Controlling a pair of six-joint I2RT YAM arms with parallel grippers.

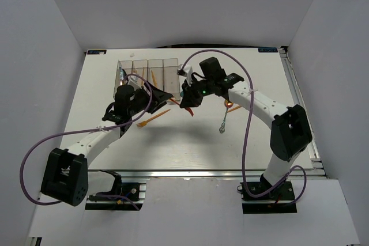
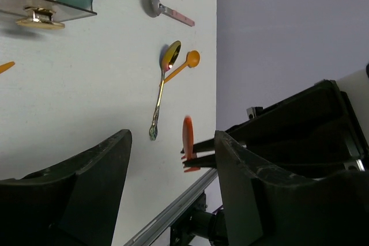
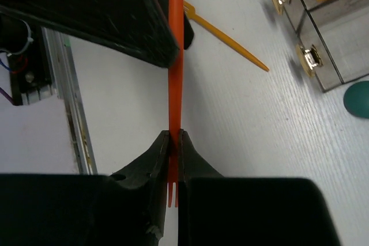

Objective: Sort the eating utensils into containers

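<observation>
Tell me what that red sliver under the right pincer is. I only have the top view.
Observer: A red fork. The right wrist view shows its tines poking out below the shut right pincer.
Operator: Check the left pincer.
Observer: Its wrist view shows it open and empty.
Operator: Report on the loose shiny spoon.
Observer: It is gold, and the handle of an orange spoon meets its neck.
</observation>
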